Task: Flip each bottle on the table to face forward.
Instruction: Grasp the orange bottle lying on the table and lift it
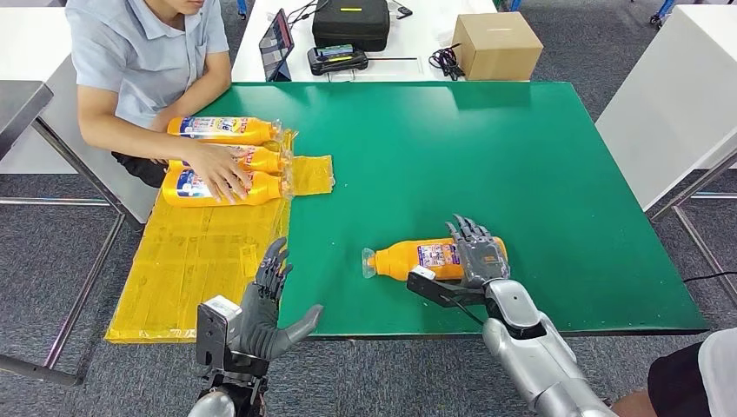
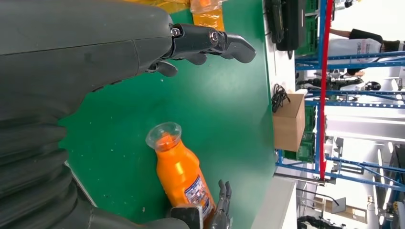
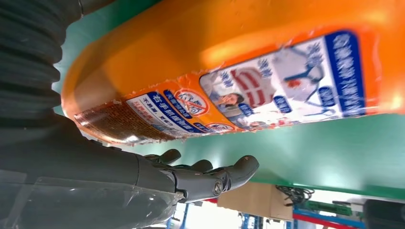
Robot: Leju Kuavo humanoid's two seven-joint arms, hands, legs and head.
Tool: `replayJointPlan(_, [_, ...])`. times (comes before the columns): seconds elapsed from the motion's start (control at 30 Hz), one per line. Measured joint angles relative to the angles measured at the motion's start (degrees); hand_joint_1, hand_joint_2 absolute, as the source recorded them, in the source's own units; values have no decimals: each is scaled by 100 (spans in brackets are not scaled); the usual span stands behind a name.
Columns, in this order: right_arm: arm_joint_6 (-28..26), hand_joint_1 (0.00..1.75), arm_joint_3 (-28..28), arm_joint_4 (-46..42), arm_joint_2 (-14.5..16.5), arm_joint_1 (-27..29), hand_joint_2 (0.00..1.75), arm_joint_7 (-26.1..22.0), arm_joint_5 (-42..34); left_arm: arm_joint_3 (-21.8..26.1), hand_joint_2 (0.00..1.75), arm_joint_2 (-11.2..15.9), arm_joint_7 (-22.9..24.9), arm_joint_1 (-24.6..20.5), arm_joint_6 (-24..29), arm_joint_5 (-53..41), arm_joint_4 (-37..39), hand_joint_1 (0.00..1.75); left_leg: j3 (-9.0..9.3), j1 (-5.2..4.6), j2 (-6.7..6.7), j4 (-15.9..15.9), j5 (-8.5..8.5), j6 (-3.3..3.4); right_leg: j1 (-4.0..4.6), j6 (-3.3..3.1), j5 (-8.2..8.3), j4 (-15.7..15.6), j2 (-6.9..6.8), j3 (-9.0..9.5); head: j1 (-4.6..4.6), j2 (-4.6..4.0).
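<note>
Bright even light, blown-out wrist backgrounds

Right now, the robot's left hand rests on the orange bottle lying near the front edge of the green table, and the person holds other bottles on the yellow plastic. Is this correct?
One thing is wrong: it is the right hand that rests on the orange bottle, not the left. The head view shows this; the left hand hovers open at the table's front edge. The person's hand does rest on bottles on the yellow plastic.
</note>
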Motion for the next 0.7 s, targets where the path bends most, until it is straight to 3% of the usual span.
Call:
replayJointPlan(0.23, [104,0,209,2,-46,-110,175,103,-21,0,175,0,26,5,-19,91,0,0,-3,0,-1,0,0,0,0,0,0,0,0,-1,-1,0])
replayJointPlan(0.7, [890,0,560,342,-207,-540,175,492,-189,8,175,25,74,9,-5,121,0,0,18,0,0,0,-1,0,0,0,0,-1,0,17,0,0])
